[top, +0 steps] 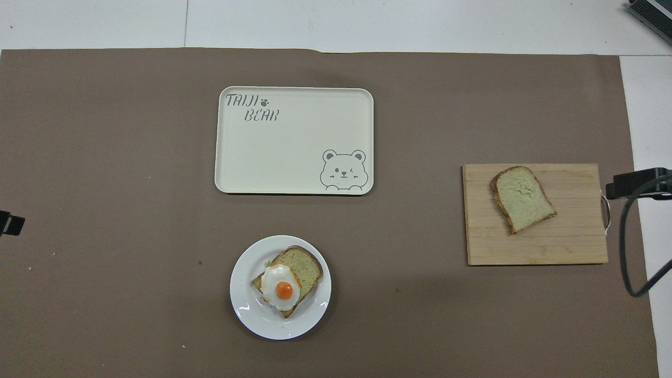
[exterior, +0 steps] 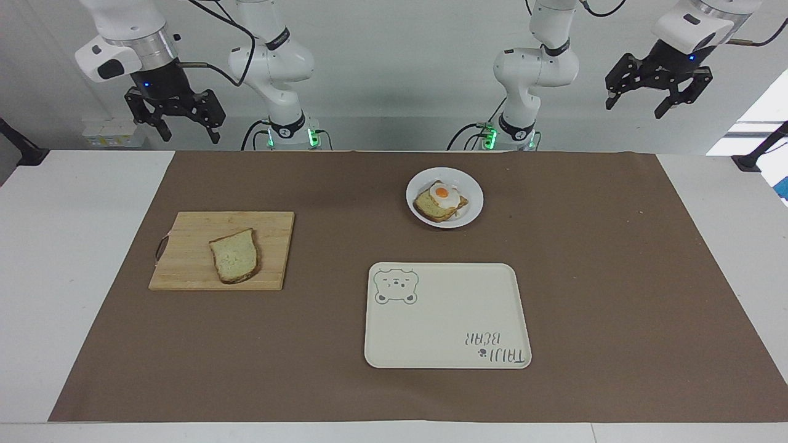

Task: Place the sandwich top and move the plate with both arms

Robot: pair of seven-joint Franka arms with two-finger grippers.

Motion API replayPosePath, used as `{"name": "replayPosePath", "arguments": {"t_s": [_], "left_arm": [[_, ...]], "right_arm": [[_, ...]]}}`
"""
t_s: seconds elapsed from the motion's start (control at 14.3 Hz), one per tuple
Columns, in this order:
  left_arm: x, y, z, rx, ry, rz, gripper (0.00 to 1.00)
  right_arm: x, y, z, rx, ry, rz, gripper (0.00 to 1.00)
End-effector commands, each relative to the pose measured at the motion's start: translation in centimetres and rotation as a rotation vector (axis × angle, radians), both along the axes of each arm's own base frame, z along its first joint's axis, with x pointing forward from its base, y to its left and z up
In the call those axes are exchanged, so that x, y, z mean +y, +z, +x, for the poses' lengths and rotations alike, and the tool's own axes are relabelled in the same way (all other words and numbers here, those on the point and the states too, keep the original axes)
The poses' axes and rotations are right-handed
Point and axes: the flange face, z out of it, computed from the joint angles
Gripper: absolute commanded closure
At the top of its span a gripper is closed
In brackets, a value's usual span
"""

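Observation:
The sandwich top [exterior: 234, 256] is a plain bread slice lying on a wooden cutting board [exterior: 184, 271] toward the right arm's end; it also shows in the overhead view [top: 523, 198]. The small white plate [exterior: 473, 211] sits near the robots and holds a bread slice with a fried egg [exterior: 441, 199]; the plate also shows in the overhead view [top: 244, 312]. My right gripper [exterior: 189, 134] is open and empty, high above the table's robot-side edge, up from the board. My left gripper [exterior: 635, 109] is open and empty, raised at the left arm's end, and waits.
A cream rectangular tray [exterior: 449, 320] with a bear drawing lies farther from the robots than the plate, also seen in the overhead view [top: 294, 152]. A brown mat [exterior: 585, 277] covers the table. The board has a small handle [exterior: 160, 247] at its outer end.

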Motion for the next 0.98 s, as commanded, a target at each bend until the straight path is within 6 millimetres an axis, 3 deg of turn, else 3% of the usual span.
{"name": "replayPosePath", "arguments": {"t_s": [0.0, 0.91], "left_arm": [[0.23, 0.03, -0.78, 0.005, 0.006, 0.006, 0.00], [0.23, 0.03, -0.78, 0.005, 0.006, 0.006, 0.00]], "right_arm": [[-0.51, -0.09, -0.77, -0.001, 0.020, -0.014, 0.00], [-0.54, -0.77, -1.46, 0.018, 0.026, 0.001, 0.00]]}}
